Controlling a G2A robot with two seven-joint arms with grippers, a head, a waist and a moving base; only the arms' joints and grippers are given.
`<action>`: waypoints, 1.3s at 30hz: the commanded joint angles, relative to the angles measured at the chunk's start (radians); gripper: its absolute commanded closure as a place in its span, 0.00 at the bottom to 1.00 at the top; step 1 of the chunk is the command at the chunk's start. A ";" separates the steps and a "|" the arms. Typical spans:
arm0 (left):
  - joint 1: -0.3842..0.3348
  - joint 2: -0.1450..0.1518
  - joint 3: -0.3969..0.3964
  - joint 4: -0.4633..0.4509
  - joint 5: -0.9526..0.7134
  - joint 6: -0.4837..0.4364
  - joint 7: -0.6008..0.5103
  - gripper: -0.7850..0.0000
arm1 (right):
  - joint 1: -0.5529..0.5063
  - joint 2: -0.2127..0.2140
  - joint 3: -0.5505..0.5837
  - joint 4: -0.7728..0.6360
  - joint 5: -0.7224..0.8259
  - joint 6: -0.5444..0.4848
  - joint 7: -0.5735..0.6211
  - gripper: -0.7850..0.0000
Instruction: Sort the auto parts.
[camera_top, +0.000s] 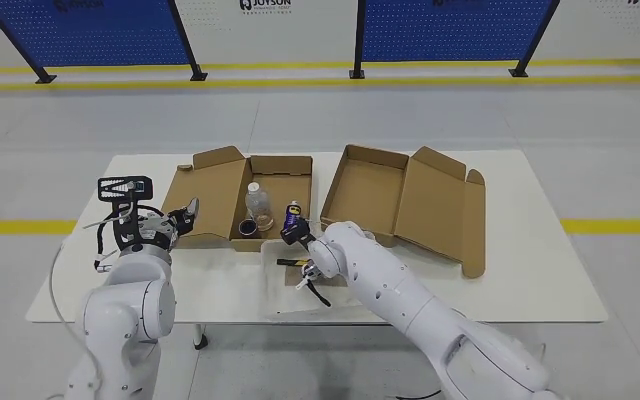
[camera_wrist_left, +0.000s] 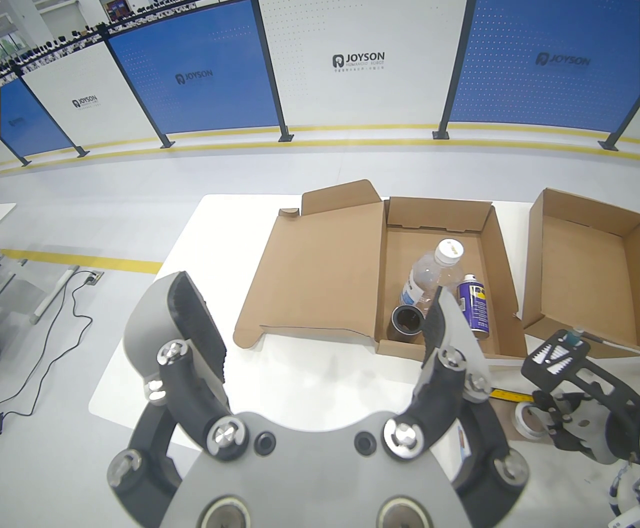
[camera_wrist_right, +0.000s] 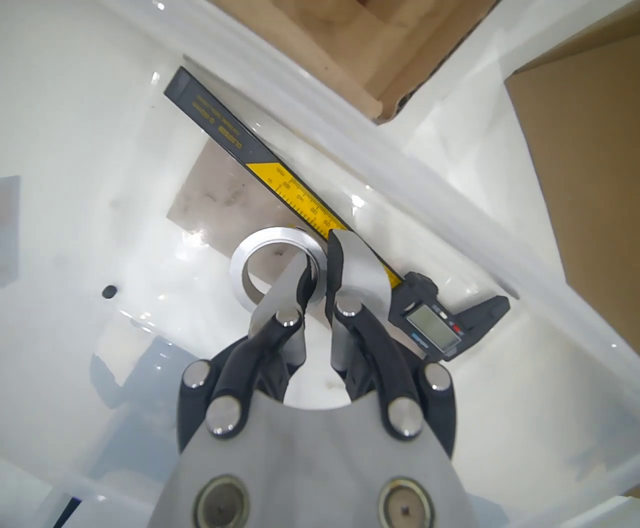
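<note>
A silver metal ring (camera_wrist_right: 250, 265) lies in a clear plastic tray on the white table beside a black and yellow digital caliper (camera_wrist_right: 295, 192). My right gripper (camera_wrist_right: 320, 252) is shut on the ring's rim, with one finger inside the ring and the other outside. In the top view this gripper (camera_top: 306, 272) is just in front of the left cardboard box (camera_top: 222, 185). That box holds a clear plastic bottle (camera_wrist_left: 430, 272), a blue spray can (camera_wrist_left: 475, 306) and a black cylinder (camera_wrist_left: 406, 324). My left gripper (camera_wrist_left: 320, 325) hangs open and empty over the table's left part, short of the box.
A second open cardboard box (camera_top: 400, 195) lies to the right with nothing in it. A flat brownish plate (camera_wrist_right: 210, 197) lies under the ring and caliper. The table's front edge runs close in front of the right gripper.
</note>
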 joint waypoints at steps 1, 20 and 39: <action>0.000 0.000 0.000 0.000 0.000 0.000 0.000 0.00 | -0.019 0.014 0.022 -0.051 -0.013 0.014 0.011 1.00; 0.000 0.000 0.000 0.000 0.000 0.000 0.000 0.00 | -0.453 0.192 0.509 -0.834 -0.029 0.042 0.035 1.00; 0.000 0.000 0.000 0.000 0.000 0.000 0.000 0.00 | -0.603 0.220 0.705 -0.844 0.609 -0.186 -0.109 1.00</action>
